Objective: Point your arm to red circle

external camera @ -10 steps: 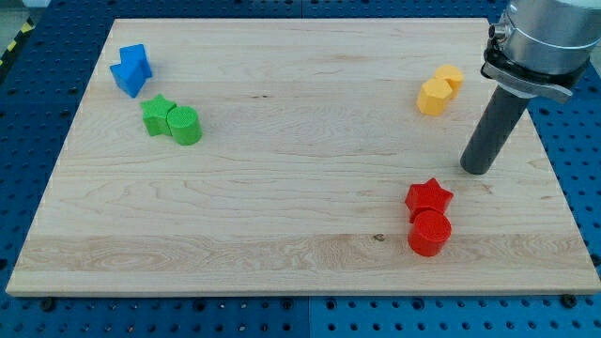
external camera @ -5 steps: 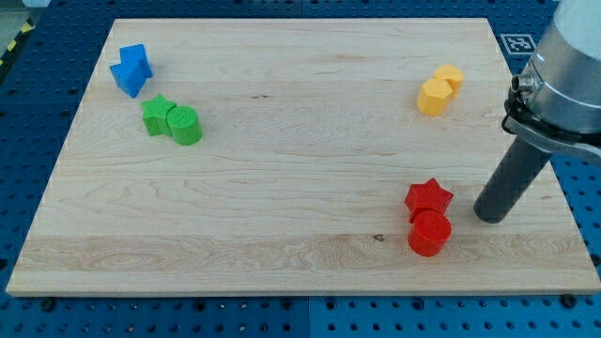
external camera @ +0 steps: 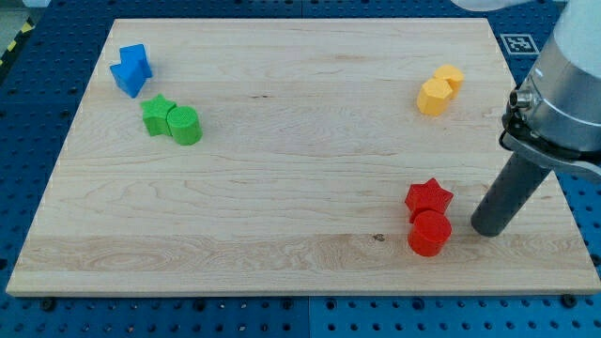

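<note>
The red circle (external camera: 430,233) lies near the view's bottom right of the wooden board (external camera: 282,197), touching the red star (external camera: 429,197) just above it. My tip (external camera: 488,227) rests on the board a short way to the right of the red circle, level with it, with a small gap between them. The dark rod rises from the tip up to the right.
Two yellow blocks (external camera: 439,90) sit together at the upper right. A green star (external camera: 158,115) touches a green circle (external camera: 185,125) at the upper left. Two blue blocks (external camera: 131,69) lie near the top left corner. The board's right edge is close behind my tip.
My tip has moved toward the view's bottom, from just above and right of the red star down to level with the red circle, and slightly right. No block has moved.
</note>
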You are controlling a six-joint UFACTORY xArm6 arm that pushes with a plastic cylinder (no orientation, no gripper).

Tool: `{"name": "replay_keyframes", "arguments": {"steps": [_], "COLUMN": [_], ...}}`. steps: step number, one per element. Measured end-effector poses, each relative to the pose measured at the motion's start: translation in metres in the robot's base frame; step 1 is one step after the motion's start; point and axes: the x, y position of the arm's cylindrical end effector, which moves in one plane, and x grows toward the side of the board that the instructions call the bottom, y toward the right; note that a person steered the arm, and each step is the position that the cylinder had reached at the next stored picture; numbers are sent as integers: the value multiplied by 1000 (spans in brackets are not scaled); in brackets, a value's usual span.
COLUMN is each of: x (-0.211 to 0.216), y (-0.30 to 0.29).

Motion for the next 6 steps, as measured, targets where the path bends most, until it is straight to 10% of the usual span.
{"name": "replay_keyframes", "arguments": {"steps": [6], "x": [7], "y": [-31]}}
